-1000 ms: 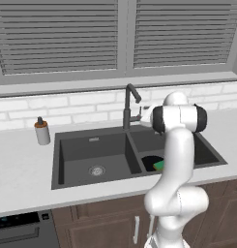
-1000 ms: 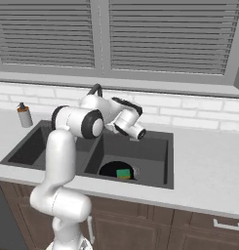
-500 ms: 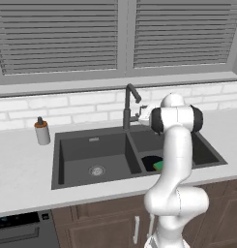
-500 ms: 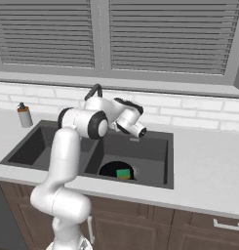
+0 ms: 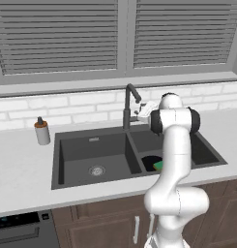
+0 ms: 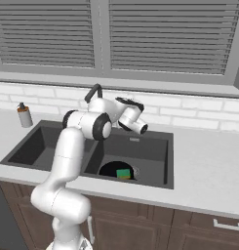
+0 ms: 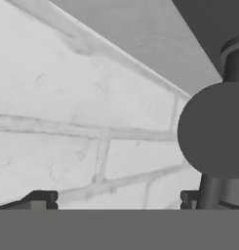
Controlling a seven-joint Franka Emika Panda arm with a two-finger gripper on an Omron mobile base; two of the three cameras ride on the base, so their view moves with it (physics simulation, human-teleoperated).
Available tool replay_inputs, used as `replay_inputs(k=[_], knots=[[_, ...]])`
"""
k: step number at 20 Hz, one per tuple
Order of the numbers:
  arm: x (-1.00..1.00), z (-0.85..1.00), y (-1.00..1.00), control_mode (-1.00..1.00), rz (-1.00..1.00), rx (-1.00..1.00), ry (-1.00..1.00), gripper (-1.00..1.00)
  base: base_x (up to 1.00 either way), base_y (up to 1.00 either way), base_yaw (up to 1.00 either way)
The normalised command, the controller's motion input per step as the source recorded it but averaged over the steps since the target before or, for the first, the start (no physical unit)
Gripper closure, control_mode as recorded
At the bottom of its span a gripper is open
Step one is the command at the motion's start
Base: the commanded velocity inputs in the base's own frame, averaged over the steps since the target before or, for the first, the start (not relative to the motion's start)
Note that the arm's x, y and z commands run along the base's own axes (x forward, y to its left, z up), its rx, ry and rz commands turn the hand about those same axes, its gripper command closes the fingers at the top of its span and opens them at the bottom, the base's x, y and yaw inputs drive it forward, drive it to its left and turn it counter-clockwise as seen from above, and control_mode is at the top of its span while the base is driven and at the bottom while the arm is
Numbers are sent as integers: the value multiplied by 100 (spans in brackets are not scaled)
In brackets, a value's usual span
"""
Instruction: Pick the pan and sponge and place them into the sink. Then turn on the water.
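Note:
The black pan (image 5: 150,162) (image 6: 112,169) lies flat in the right basin of the dark double sink (image 5: 81,150) (image 6: 145,151). The green sponge (image 5: 159,166) (image 6: 123,173) rests on the pan's near edge. My gripper (image 5: 138,108) (image 7: 116,200) hovers above the sink's back rim, right beside the dark gooseneck faucet (image 5: 127,102) (image 6: 94,91). It faces the white brick wall. Its jaws are open wide and hold nothing. In the hand view a round dark part of the faucet (image 7: 213,129) sits just above my right fingertip (image 7: 189,197). No water is in view under the spout.
A grey soap bottle (image 5: 41,131) (image 6: 24,114) stands on the counter left of the sink. White brick backsplash (image 7: 91,122) and a grey window sill run behind the faucet. My arm stands over the right basin's front edge.
The hand has edged slightly closer to the faucet. Pan, sponge and bottle lie where they were.

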Motion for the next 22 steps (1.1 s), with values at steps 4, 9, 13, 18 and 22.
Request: replay_inputs(k=[4, 9, 13, 18, 22], knots=[[36, -6, 0, -100, 0, 0, 0, 100, 0, 0, 0], [19, 0, -8, -100, -3, 5, 0, 100, 0, 0, 0], [0, 0, -63, -100, -3, 22, -1, 100, 0, 0, 0], [0, 0, -87, -100, -10, 24, 0, 100, 0, 0, 0], [4, 0, -94, -100, -15, 22, 0, 100, 0, 0, 0]])
